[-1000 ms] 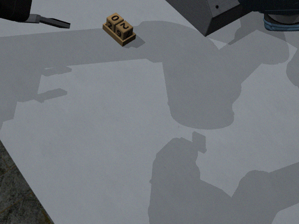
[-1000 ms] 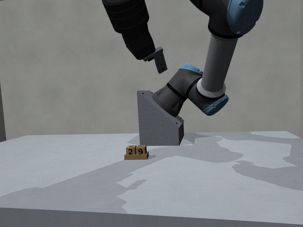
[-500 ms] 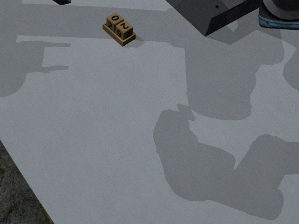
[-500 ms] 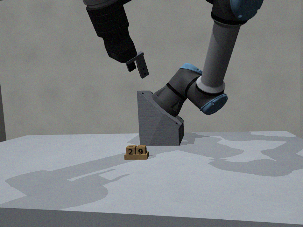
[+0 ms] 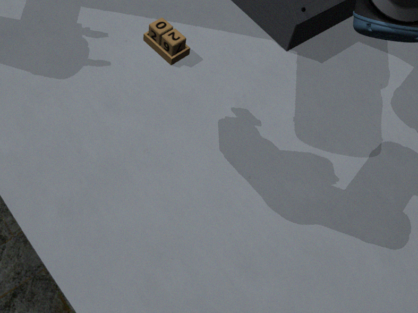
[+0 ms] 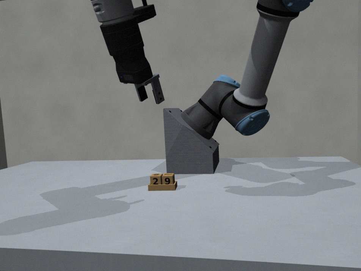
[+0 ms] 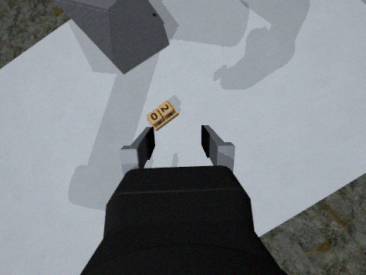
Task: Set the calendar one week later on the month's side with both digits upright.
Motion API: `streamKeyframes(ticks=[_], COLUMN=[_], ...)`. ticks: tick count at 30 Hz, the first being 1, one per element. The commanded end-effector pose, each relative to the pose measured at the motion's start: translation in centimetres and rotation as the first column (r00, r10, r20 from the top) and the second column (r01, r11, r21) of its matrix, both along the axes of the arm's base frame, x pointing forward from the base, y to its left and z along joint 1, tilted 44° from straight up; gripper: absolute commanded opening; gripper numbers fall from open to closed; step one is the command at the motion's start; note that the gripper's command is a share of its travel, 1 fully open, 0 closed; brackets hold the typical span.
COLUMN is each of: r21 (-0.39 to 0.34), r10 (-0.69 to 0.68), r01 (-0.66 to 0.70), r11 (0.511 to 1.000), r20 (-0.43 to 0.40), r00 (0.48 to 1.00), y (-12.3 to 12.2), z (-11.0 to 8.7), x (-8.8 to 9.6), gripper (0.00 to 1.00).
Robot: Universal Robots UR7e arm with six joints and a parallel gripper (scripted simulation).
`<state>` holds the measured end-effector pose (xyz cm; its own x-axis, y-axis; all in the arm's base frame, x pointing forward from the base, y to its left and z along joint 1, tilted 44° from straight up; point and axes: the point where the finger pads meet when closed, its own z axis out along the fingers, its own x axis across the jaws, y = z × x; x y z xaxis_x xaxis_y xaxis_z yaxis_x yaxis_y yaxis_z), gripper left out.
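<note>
Start at the left of the exterior view: your gripper (image 6: 150, 95) hangs high above the table (image 6: 87, 233), tilted, its two fingers spread wide with nothing between them. From the wrist view you see the fingers parted, and the calendar lies past the tip of the left one, far below.

Moving right and down, the calendar's tray (image 6: 162, 187) sits flat on the table, just in front of the arm's grey wedge-shaped pedestal (image 6: 186, 151) and apart from it. It is a low tan wooden tray with two lighter wooden cubes standing in it side by side, touching. On the face toward the exterior camera, the left cube (image 6: 156, 179) shows a black 2 and the right cube (image 6: 167, 178) a black 9, both upright, so you read 29. From the top view, the upper faces read 0 on the one cube (image 5: 161, 26) and 2 on the other cube (image 5: 174, 36). You cannot make out any month name on the tray at this size.

Further right, the arm (image 6: 256, 66) rises from the pedestal and its shadows fall across the table.
</note>
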<state>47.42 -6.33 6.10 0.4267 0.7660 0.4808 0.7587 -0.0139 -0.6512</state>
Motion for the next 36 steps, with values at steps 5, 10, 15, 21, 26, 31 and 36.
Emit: streamKeyframes(ticks=[5,10,15,21,26,31,36], r21=[0.067,0.083,0.090,0.093,0.087,0.080,0.073], r10=[0.009,0.012,0.016,0.026,0.035,0.043,0.050], r01=[-0.026,-0.043,-0.057,-0.084,-0.105,-0.118,-0.128], r11=[0.997,0.996,0.994,0.992,0.991,0.990,0.989], r20=[0.242,0.335,0.399,0.507,0.577,0.620,0.651], r00=[0.970,0.942,0.917,0.861,0.816,0.784,0.757], y=[-0.5,-0.2,0.0,0.8,1.5,2.0,2.4], z=[-3.6,-4.9,-5.8,-7.3,-8.3,-8.8,-9.2], x=[-3.8,-5.6,-6.9,-9.2,-10.8,-11.7,-12.5], gripper=[1.00,1.00,1.00,1.00,1.00,1.00,1.00])
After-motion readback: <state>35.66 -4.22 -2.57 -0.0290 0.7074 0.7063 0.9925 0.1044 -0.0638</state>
